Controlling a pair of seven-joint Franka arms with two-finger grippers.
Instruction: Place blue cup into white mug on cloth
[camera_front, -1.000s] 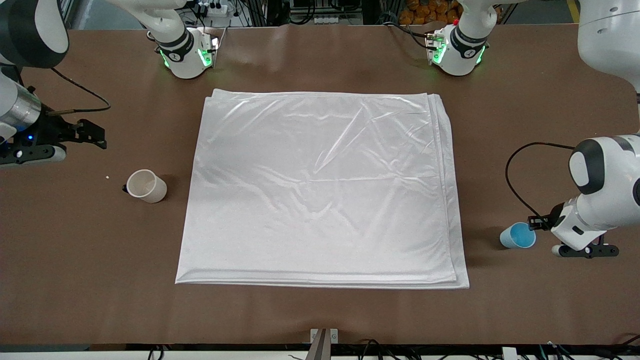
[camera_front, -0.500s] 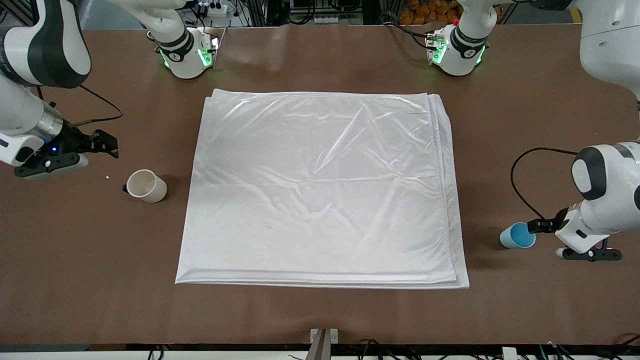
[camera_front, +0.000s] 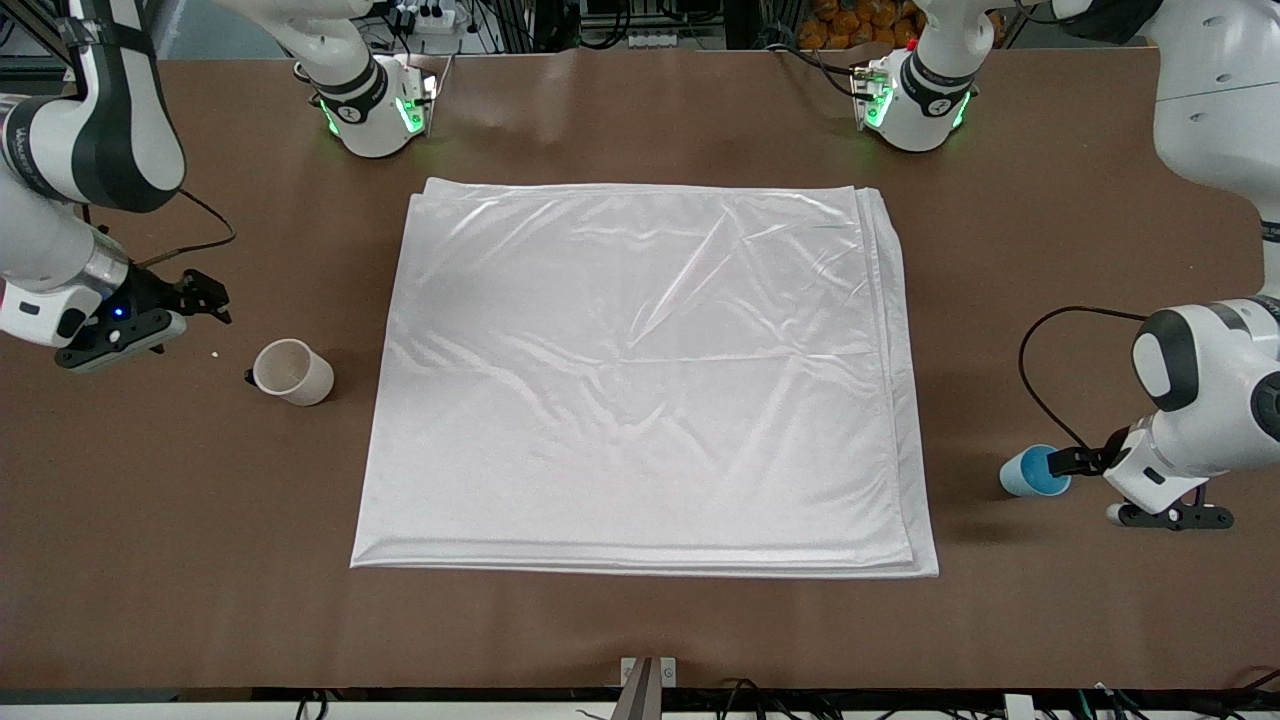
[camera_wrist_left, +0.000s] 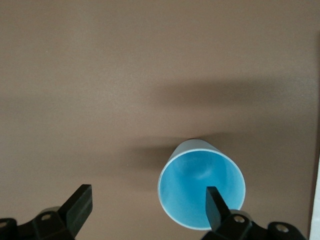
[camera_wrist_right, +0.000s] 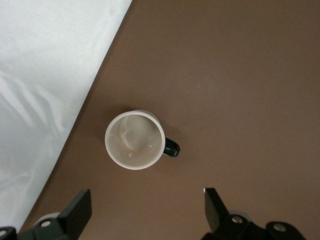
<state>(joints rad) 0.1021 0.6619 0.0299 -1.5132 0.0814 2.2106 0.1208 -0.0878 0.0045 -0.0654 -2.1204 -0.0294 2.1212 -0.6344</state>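
Observation:
The blue cup (camera_front: 1035, 472) stands upright on the brown table, off the cloth, toward the left arm's end. My left gripper (camera_front: 1078, 462) is open right beside it. In the left wrist view the cup (camera_wrist_left: 201, 182) sits off to one side of the gripper (camera_wrist_left: 148, 202), with one finger (camera_wrist_left: 216, 205) over its mouth. The white mug (camera_front: 292, 372) stands on the table beside the cloth (camera_front: 640, 370), toward the right arm's end. My right gripper (camera_front: 205, 298) is open above the table near the mug. The right wrist view shows the mug (camera_wrist_right: 135, 140) ahead of the open gripper (camera_wrist_right: 147, 206), with the cloth's edge (camera_wrist_right: 45, 100) beside it.
Both arm bases (camera_front: 375, 110) (camera_front: 915, 100) stand along the table edge farthest from the front camera. A black cable (camera_front: 1040, 350) loops over the table near the left arm. A tiny white speck (camera_front: 215, 353) lies near the mug.
My right gripper has swung in toward the mug and come lower. My left gripper has shifted slightly closer to the blue cup. Cup, mug and cloth have not moved.

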